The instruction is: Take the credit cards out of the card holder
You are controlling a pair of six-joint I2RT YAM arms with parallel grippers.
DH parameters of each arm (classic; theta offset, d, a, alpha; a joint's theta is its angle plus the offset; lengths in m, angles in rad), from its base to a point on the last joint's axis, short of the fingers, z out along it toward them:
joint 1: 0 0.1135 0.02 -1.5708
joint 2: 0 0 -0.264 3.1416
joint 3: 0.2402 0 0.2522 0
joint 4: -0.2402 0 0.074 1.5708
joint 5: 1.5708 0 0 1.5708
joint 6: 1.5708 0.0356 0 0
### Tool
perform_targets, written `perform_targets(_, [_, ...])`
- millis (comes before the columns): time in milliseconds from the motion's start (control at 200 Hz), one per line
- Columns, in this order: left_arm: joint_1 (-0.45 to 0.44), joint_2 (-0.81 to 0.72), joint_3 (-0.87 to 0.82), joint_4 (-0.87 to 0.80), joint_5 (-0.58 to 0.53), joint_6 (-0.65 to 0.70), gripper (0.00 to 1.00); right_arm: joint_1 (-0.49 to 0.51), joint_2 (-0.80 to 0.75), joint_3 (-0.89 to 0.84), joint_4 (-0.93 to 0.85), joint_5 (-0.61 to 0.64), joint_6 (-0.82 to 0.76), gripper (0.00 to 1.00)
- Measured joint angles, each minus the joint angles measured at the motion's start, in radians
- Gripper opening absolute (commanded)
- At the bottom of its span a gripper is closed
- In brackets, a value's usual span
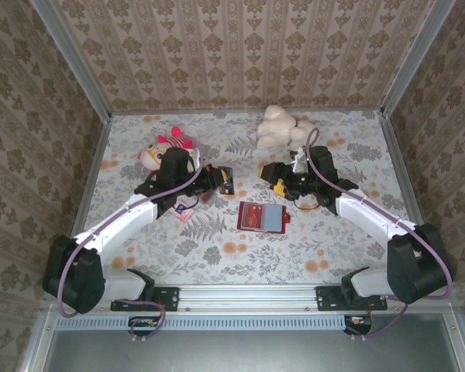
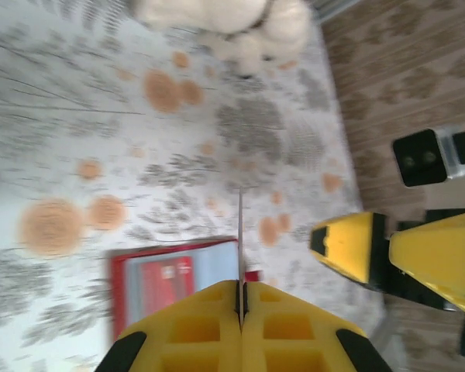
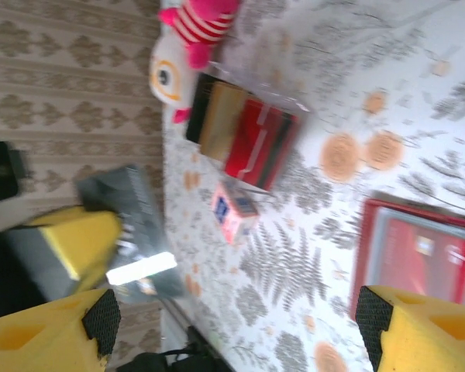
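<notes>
Since left gripper [image 2: 240, 298], bottom centre of left wrist view, pinches thin credit card [image 2: 240, 232] edge-on and right gripper [image 3: 236, 318] stands apart: carry clear of card holder [image 2: 170, 283], lay flat, release gently.

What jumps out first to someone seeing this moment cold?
The open red card holder lies centrally between the two arms. Just beyond it, the left gripper is shut on a thin credit card seen edge-on, facing the open right gripper. A white plush toy sits at the far edge.
</notes>
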Motion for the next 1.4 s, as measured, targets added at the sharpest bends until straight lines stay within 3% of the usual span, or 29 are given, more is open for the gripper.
perform_targets(240, [0.030, 0.033, 0.192, -0.381, -0.256, 0.278, 0.00, 0.000, 0.073, -0.001, -0.160, 0.098, -0.037, 0.81])
perform_targets(500, [0.070, 0.130, 0.283, -0.526, -0.432, 0.546, 0.00, 0.001, 0.077, -0.001, -0.240, 0.171, -0.060, 0.81])
perform_targets(760, [0.233, 0.251, 0.319, -0.554, -0.386, 0.748, 0.00, 0.031, 0.090, -0.001, -0.238, 0.189, -0.074, 0.82])
perform_targets(1400, [0.239, 0.512, 0.571, -0.571, -0.290, 0.971, 0.00, 0.053, 0.112, -0.001, -0.207, 0.189, -0.048, 0.83])
